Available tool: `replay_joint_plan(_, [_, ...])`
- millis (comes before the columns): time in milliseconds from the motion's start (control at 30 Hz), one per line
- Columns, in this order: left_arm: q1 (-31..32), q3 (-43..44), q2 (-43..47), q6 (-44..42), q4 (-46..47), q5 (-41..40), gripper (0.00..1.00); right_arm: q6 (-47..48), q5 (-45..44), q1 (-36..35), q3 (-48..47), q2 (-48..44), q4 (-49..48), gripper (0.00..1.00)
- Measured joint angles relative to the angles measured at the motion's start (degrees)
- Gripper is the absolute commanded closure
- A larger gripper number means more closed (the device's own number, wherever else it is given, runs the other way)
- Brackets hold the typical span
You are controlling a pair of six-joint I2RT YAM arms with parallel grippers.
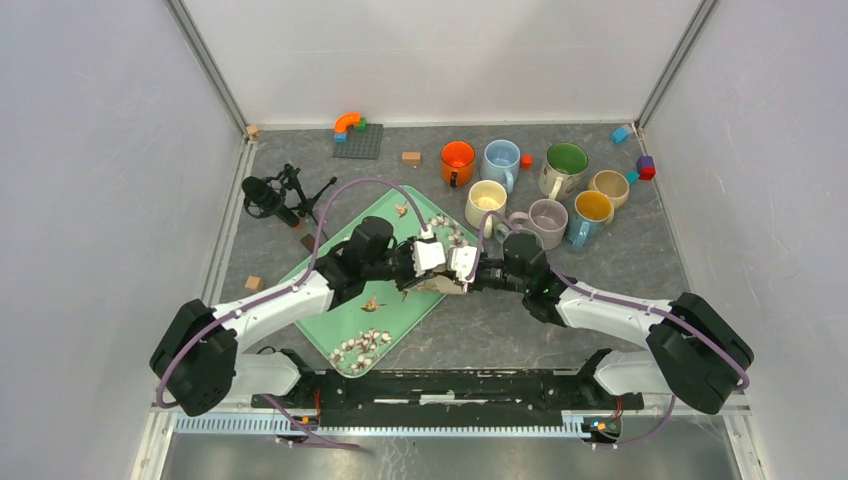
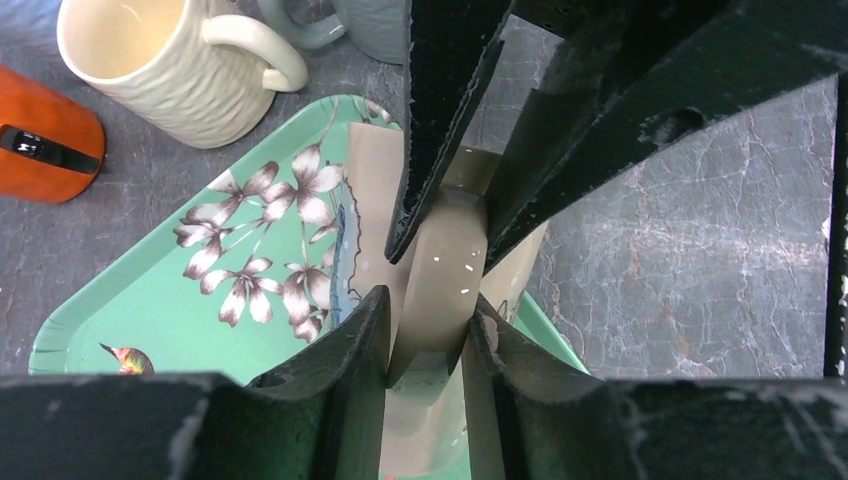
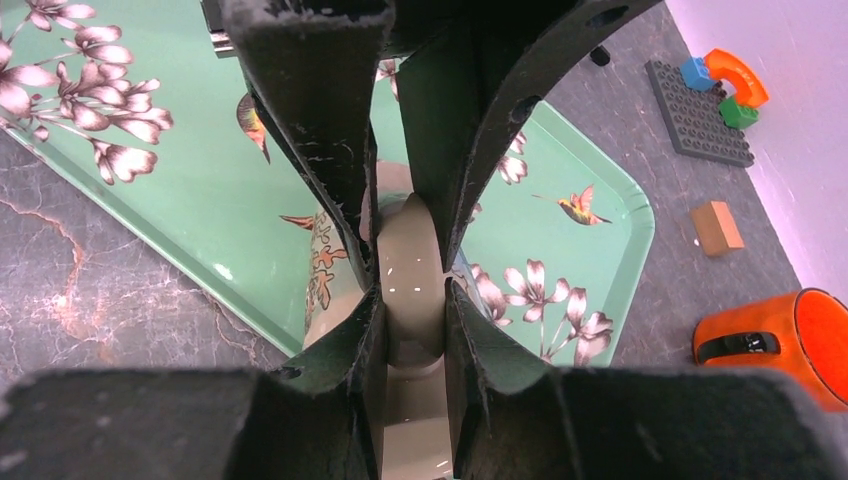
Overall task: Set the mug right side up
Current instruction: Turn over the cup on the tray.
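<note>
The mug (image 1: pixel 441 286) is beige with a bird-and-flower print and is held up over the right edge of the green floral tray (image 1: pixel 335 305). Both grippers meet on it, so little of it shows from above. In the left wrist view my left gripper (image 2: pixel 428 335) is shut on the mug's handle (image 2: pixel 447 265), and the right gripper's fingers (image 2: pixel 440 130) pinch the same handle from the far side. The right wrist view shows my right gripper (image 3: pixel 412 320) shut on the handle (image 3: pixel 408 255). I cannot tell which way the mug's mouth faces.
Several upright mugs stand at the back right, among them an orange mug (image 1: pixel 457 161), a blue mug (image 1: pixel 501 160) and a cream mug (image 1: pixel 485 201) close behind the grippers. A black microphone stand (image 1: pixel 278 195) is at the left, and a grey brick plate (image 1: pixel 358 140) is at the back.
</note>
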State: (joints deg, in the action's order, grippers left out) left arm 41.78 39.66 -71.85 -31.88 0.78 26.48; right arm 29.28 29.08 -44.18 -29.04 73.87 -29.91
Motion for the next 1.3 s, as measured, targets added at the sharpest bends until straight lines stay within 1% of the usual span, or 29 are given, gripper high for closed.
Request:
replay_joint_plan(100, [0.1, -0.4, -0.3, 1.3, 1.9, -0.5, 0.98, -0.7, -1.1, 0.1, 0.0, 0.0, -0.4, 0.45])
replay_joint_plan(167, [0.1, -1.7, -0.3, 3.3, 4.6, -1.2, 0.98, -1.0, -2.7, 0.2, 0.0, -0.5, -1.7, 0.33])
replay_joint_plan(267, [0.1, -3.7, 0.0, 6.5, 8.5, -2.8, 0.98, -2.5, -3.6, 0.0, 0.0, -2.3, -3.4, 0.23])
replay_joint_plan(367, [0.1, -5.1, 0.2, 8.9, 11.5, -4.4, 0.98, -4.5, -5.5, -0.3, 0.0, -4.0, -4.1, 0.18])
replay_joint_plan(500, [0.1, -6.7, 0.6, 12.5, 14.5, -7.2, 0.98, -8.3, -9.0, -0.2, -0.3, -5.2, -3.1, 0.18])
replay_joint_plan(600, [0.1, -7.2, 0.8, 15.7, 16.3, -9.0, 0.98, -12.6, -12.3, 0.6, -2.6, -5.6, 1.0, 0.18])
replay_joint_plan(700, [0.1, -7.5, 0.8, 18.9, 18.4, -10.1, 0.98, -16.7, -16.1, 1.4, -5.5, -6.0, 5.4, 0.12])
replay_joint_plan(767, [0.1, -7.9, 0.8, 21.2, 20.7, -10.9, 0.98, -20.0, -18.9, 1.7, -6.4, -7.6, 8.0, 0.06])
replay_joint_plan(900, [0.1, -8.3, 1.0, 24.8, 24.7, -12.1, 0.98, -27.0, -23.8, 2.0, -6.5, -11.9, 11.9, 0.04])
replay_joint_plan(1067, [0.1, -8.7, 1.0, 28.1, 29.9, -13.1, 0.98, -37.4, -26.7, 2.2, -8.0, -14.4, 17.1, 0.03])
replay_joint_plan(1200, [0.2, -9.4, 1.0, 30.7, 33.4, -14.3, 0.98, -47.4, -26.6, 2.3, -10.8, -14.6, 20.5, 0.02])
replay_joint_plan(1300, [0.5, -9.9, 1.0, 31.2, 35.5, -15.2, 0.98, -53.7, -26.2, 2.3, -11.9, -14.7, 21.0, 0.06])
